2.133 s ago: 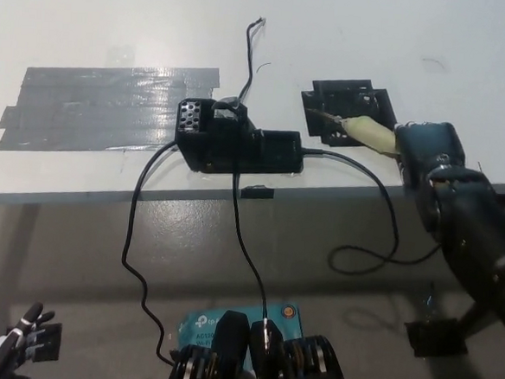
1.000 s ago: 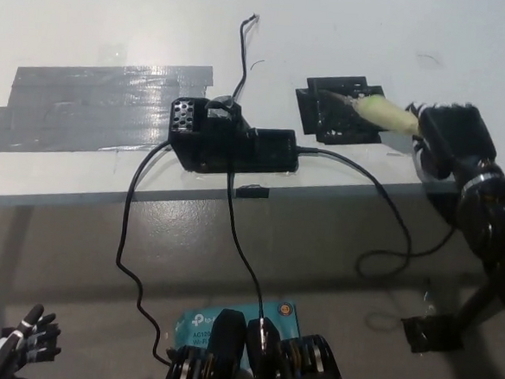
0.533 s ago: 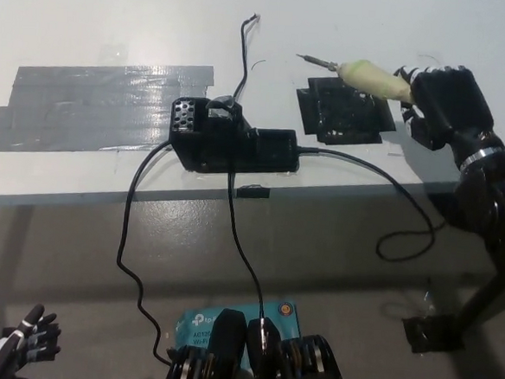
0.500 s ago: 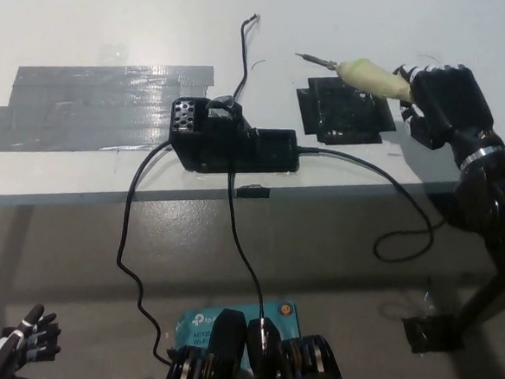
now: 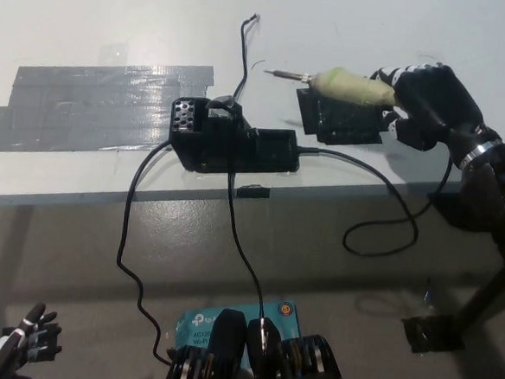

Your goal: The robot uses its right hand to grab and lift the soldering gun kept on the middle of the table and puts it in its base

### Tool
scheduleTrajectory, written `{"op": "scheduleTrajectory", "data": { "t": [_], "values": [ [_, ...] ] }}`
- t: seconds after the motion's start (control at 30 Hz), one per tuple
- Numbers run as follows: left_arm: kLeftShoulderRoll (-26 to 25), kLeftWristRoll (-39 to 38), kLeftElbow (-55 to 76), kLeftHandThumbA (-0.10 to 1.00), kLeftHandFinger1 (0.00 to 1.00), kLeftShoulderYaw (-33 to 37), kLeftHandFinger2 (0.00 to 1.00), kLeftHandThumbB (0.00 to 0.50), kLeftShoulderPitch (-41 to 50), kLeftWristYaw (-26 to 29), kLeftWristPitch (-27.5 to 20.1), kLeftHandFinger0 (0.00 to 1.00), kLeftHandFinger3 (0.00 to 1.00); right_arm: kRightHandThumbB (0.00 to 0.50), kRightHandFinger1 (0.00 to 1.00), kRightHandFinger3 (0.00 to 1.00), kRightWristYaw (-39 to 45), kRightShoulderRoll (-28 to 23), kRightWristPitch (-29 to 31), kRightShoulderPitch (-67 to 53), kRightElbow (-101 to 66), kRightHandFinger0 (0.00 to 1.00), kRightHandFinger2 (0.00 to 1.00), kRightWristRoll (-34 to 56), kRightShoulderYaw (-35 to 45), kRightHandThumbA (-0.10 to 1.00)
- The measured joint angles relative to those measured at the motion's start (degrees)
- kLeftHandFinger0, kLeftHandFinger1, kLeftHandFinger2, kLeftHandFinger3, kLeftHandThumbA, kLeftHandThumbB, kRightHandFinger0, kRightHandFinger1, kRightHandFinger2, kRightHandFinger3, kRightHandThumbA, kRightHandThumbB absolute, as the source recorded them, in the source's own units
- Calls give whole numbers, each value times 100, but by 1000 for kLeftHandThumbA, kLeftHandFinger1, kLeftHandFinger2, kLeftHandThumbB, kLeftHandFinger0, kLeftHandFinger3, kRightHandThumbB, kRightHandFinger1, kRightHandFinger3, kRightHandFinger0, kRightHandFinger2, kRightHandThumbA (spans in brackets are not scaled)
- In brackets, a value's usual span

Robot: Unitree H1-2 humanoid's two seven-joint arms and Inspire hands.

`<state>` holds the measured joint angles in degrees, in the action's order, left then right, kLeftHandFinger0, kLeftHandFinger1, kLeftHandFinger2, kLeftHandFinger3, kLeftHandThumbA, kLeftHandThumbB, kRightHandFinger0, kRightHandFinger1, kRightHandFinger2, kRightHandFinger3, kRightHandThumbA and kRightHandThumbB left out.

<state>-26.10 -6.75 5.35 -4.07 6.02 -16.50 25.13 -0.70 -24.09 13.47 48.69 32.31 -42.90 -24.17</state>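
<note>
While right hand grips soldering gun above black pad, keep tip level, carry left toward base. Left hand idle low, fingers spread.

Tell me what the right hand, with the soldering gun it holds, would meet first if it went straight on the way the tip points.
Probably the thin black wire; the soldering gun in the right hand may pass above it.
</note>
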Motion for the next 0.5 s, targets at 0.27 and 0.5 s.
{"op": "scheduleTrajectory", "data": {
  "t": [0.27, 0.5],
  "values": [
    [-1, 9, -17, 1000, 923, 4, 1000, 500, -33, -2, -2, 1000, 1000, 57, 212, 419, 307, -51, 326, 34, -83, 0, 573, 2, -36, -100],
    [0, 49, -23, 1000, 942, 9, 1000, 500, -59, -3, 0, 1000, 1000, 0, 126, 308, 523, -59, 455, 203, -63, 0, 572, -15, -48, -100]
  ]
}}
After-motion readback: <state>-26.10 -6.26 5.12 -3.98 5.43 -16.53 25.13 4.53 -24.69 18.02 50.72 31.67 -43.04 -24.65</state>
